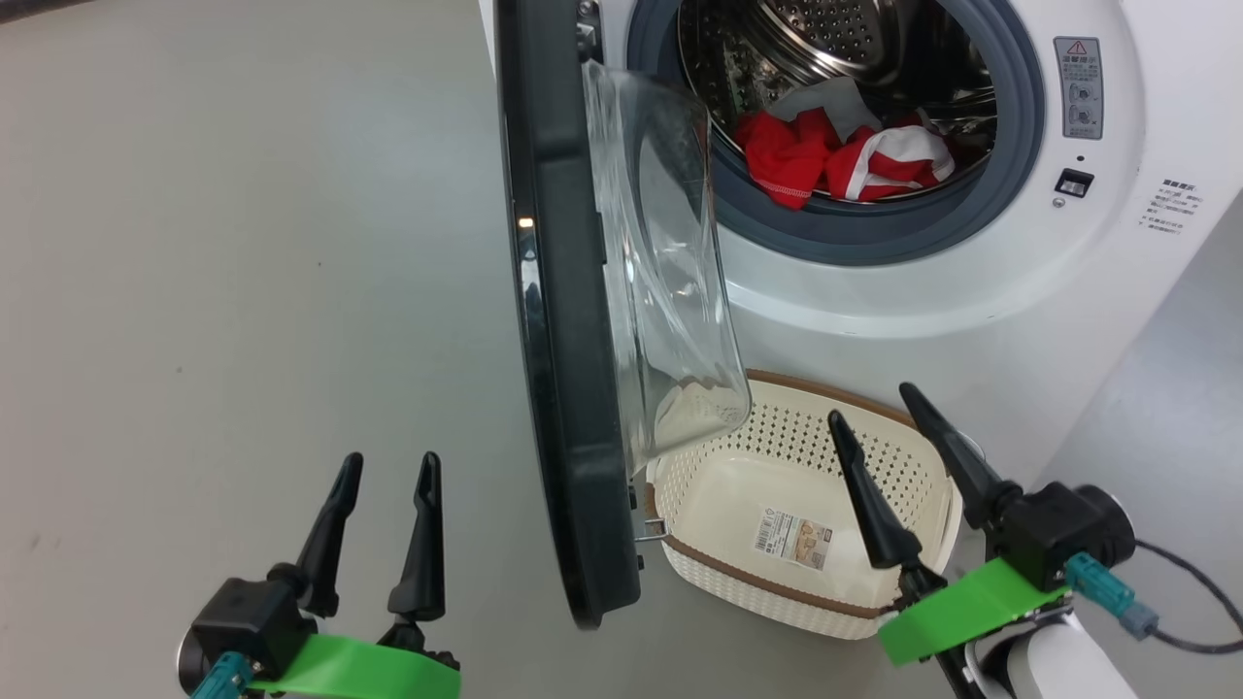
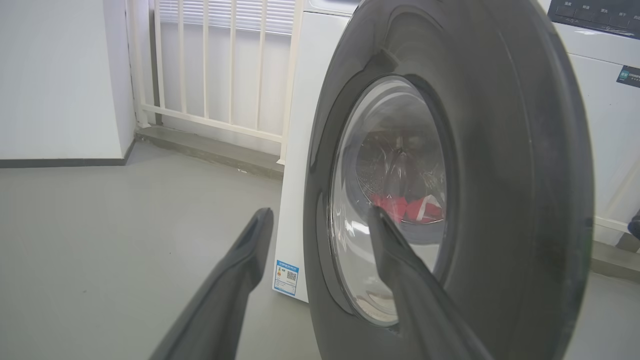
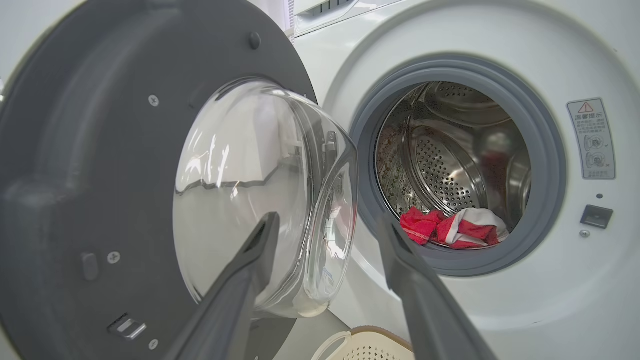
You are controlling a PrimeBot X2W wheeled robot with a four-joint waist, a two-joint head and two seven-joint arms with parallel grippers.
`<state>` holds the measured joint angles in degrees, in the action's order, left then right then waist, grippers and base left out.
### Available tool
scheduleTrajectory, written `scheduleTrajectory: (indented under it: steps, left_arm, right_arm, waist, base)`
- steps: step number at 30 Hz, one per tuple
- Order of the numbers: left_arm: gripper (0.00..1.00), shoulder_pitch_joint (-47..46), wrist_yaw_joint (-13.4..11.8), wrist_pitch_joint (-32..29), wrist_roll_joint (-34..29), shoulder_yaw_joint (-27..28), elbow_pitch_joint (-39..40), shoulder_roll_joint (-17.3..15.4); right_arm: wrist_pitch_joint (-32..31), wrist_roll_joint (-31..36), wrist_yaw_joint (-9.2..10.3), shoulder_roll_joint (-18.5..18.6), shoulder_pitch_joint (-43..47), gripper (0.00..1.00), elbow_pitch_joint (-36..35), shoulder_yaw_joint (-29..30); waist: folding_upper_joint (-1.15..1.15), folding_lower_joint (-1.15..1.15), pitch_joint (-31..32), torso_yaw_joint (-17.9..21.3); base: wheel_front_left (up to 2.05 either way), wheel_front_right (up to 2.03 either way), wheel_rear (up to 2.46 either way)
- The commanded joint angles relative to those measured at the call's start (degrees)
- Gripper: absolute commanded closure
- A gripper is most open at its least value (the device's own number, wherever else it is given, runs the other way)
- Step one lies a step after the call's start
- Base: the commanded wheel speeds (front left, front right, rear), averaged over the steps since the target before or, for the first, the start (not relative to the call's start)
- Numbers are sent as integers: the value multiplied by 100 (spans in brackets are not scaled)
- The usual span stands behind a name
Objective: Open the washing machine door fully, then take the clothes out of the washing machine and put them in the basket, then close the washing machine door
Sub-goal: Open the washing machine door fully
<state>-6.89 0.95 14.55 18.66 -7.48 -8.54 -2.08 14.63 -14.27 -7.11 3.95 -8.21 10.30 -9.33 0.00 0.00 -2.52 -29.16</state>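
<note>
Empty, fingers spread: left gripper point(image 1: 391, 458), right gripper point(image 1: 871, 402); head view shows the basket point(image 1: 787, 437) right of the washing machine door point(image 1: 563, 388), left wrist view a blue sticker point(image 2: 286, 276)

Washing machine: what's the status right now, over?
Left pincer open, empty, outside the door. Right pincer open, empty, above the basket. Clothes in the drum, basket empty. Door swung out, its glass overhanging the basket.

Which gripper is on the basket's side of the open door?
The right gripper, jaws open, by the basket; the left gripper is across the washing machine door from it, over grey floor.
</note>
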Motion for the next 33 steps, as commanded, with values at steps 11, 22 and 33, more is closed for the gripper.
scheduleTrajectory:
  steps: [11, 22, 33]
  left_arm:
    - [0, -10, -98, 45, -11, 98, 62, -79]
    - [0, -55, -183, 45, -77, 57, -56, -79]
    - [100, -252, -240, 45, -156, -3, -11, -79]
  right_arm:
    - [36, 298, -37, -105, 243, 0, -246, -94]
    - [36, 233, -37, -106, 198, 0, -234, -162]
    - [37, 226, -37, -107, 83, 0, -159, -201]
  waist:
    - [0, 0, 19, -5]
    - [0, 0, -33, 24]
    - [0, 0, -81, 35]
  base:
    - [0, 0, 0]
    - [0, 0, 0]
    - [0, 0, 0]
